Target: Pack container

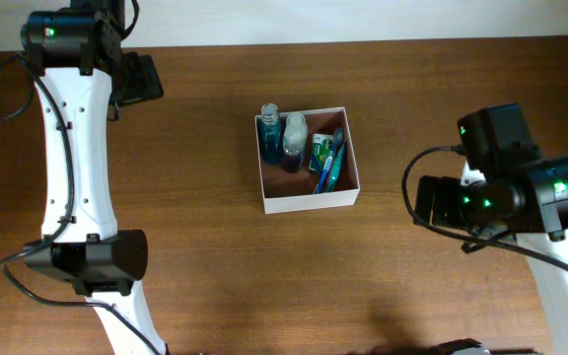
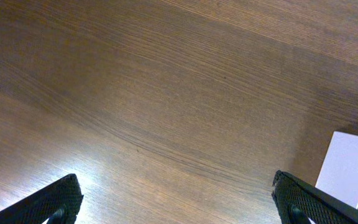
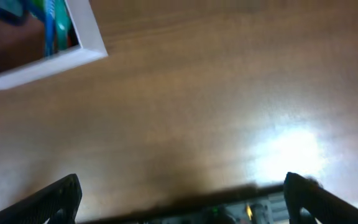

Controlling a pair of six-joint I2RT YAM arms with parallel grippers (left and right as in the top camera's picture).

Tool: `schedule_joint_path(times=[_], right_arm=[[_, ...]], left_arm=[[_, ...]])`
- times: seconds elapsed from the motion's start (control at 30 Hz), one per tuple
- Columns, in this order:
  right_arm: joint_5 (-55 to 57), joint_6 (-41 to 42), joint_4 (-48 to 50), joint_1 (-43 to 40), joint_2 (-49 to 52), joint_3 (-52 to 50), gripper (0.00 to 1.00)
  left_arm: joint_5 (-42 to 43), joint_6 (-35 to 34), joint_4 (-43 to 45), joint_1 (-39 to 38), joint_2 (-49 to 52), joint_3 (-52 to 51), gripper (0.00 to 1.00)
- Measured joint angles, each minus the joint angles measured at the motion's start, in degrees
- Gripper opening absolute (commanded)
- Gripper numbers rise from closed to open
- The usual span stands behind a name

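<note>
The container [image 1: 309, 202], a square shallow box with white walls and a reddish-brown inside, sits mid-table. Inside it stand a blue bottle [image 1: 270, 134] and a clear bottle with blue liquid [image 1: 294, 143], beside a green packet [image 1: 321, 150] and blue and green toothbrushes [image 1: 331, 166]. My left gripper [image 2: 176, 199] is open and empty over bare wood, with the container's white wall [image 2: 347, 167] at its right. My right gripper [image 3: 182, 196] is open and empty, with the container's corner [image 3: 82, 46] at the top left of its view. Both arms are drawn back from the container.
The brown wooden table [image 1: 205, 237] spans the view. The left arm [image 1: 77, 148] stretches along the left side and the right arm [image 1: 521, 197] sits at the right. A pale strip runs along the table's far edge [image 1: 363, 20].
</note>
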Motion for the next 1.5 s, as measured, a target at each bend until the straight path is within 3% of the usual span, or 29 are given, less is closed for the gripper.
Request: schedule_joint_path(times=[0.23, 0.47, 0.77, 1.27, 1.5], right_arm=[[-0.20, -0.46, 17.33, 0.00, -5.51, -13.81, 0.99], [-1.09, -0.50, 41.31, -0.17, -28.52, -41.33, 0.98], [-1.46, -0.83, 56.76, -8.17, -52.89, -65.22, 0.98], [-1.75, -7.69, 83.12, -10.29, -69.75, -84.98, 0.99], [-2.62, -7.96, 85.37, -10.34, -73.96, -89.00, 0.99]], left_arm=[[0.02, 0.00, -0.04, 0.00, 0.00, 0.00, 0.99], [0.02, 0.00, 0.00, 0.00, 0.00, -0.02, 0.99], [0.02, -0.02, 0.00, 0.00, 0.00, -0.02, 0.99], [0.02, -0.02, 0.00, 0.00, 0.00, -0.04, 0.99], [0.00, 0.00, 0.00, 0.00, 0.00, -0.02, 0.99]])
